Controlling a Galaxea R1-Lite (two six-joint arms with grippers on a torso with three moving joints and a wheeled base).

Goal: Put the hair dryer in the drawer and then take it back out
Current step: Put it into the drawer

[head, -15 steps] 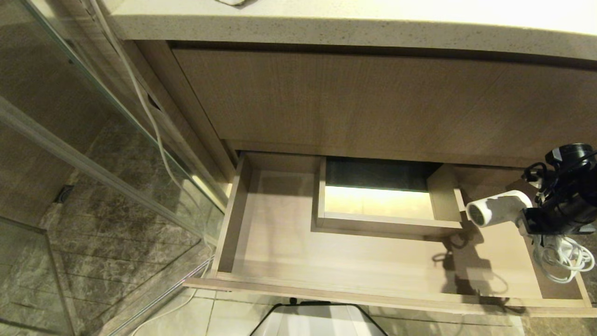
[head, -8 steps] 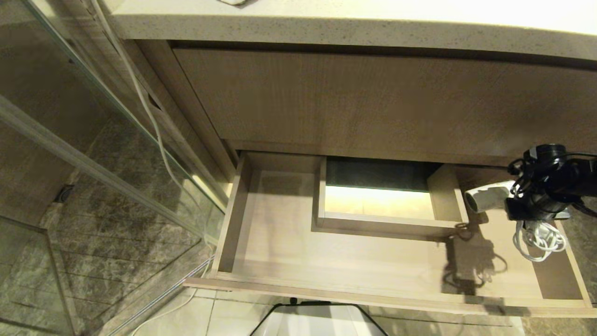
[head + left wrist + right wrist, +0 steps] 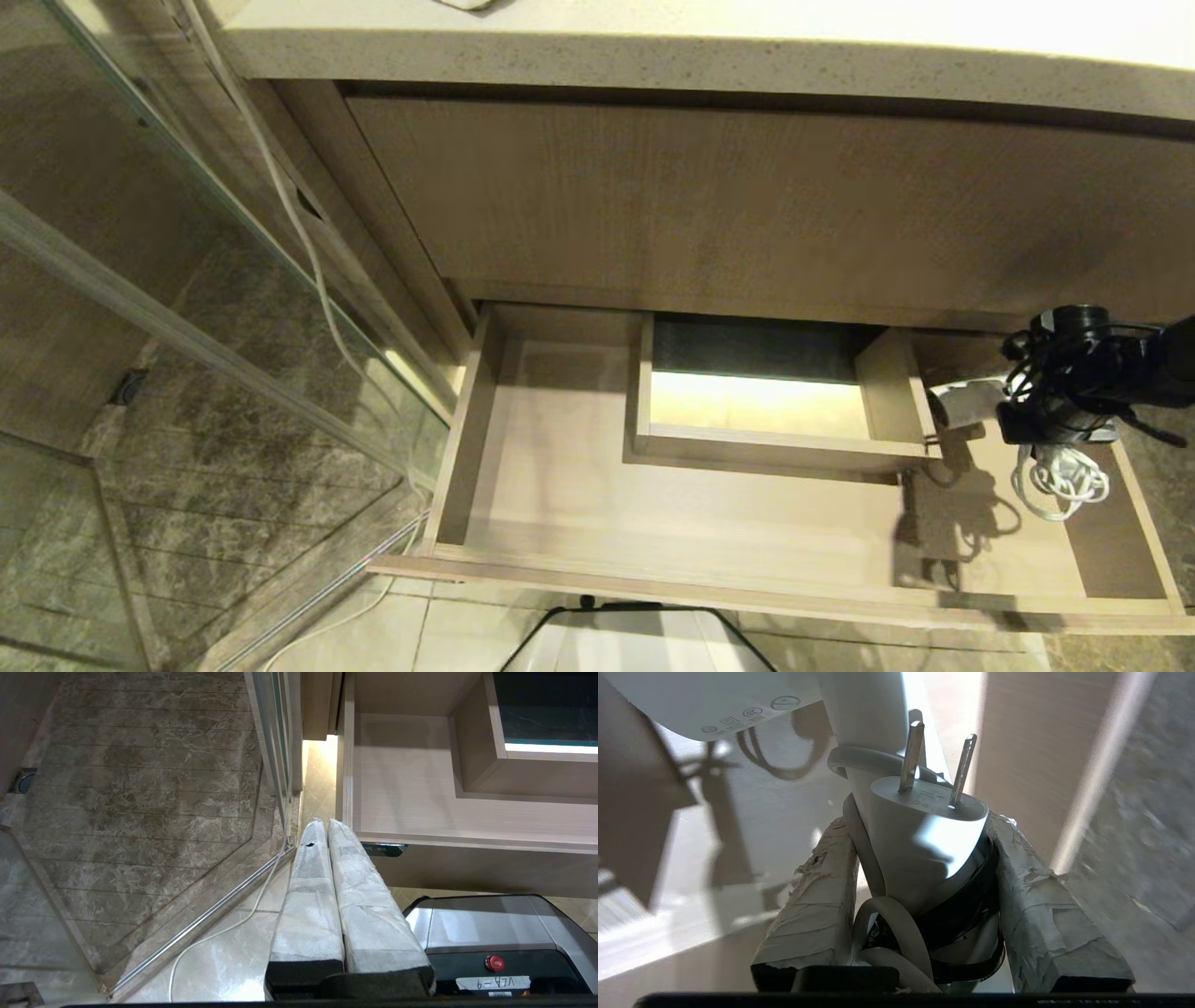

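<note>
One hair dryer (image 3: 966,403), one drawer (image 3: 709,560)

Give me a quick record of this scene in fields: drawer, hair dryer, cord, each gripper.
drawer: pulled open, boxed notch at its back
hair dryer: held over the drawer's right end, barrel pointing toward the notch
cord: coiled, hanging below the gripper; plug between the fingers
right gripper: shut on the hair dryer and its bundled cord
left gripper: shut, empty, parked outside the drawer's left front corner

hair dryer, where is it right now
In the head view the hair dryer sits at the right end of the open drawer, held by the right tool beside the boxed notch.
</note>
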